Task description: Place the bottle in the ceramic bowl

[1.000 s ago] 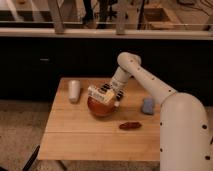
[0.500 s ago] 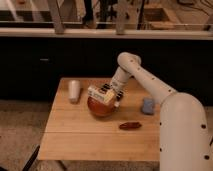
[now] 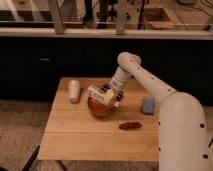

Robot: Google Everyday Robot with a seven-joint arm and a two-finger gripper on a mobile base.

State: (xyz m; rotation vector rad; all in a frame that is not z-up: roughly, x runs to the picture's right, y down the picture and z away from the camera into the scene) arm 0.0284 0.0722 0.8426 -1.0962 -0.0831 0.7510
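Camera view (the only view).

- Wooden surface (image 3: 80,135), four items on it. The bowl (image 3: 101,110) sits about midway between the left and right edges, somewhat nearer the far edge.
- A white cup (image 3: 74,90) stands near the far left corner. A blue pad (image 3: 148,105) lies by the right edge. A dark red oblong item (image 3: 130,125) lies right of centre, towards the near edge. All three are apart from the bowl.
- The arm (image 3: 145,82) reaches in from the right side and bends down to the bowl. The end effector (image 3: 109,96) is at the bowl's far right rim.
- End effector state: fingers drawn together, clamped on the bottle (image 3: 99,93).
- The bottle lies roughly level, long axis across the bowl's mouth, just over the rim. I cannot tell whether it touches the rim.
- Judgement: the bottle is held sideways and low so that it drops a short way into the bowl without rolling out. It looks about as long as the bowl is wide, so centring matters.
- Judgement: carrying looks done and release is what remains.

Compared with the frame half a second earlier: no visible change. The arm pose, bottle position and all four items on the surface match. The end effector stays clamped. Judgement: this looks like a pause over the bowl before letting go.
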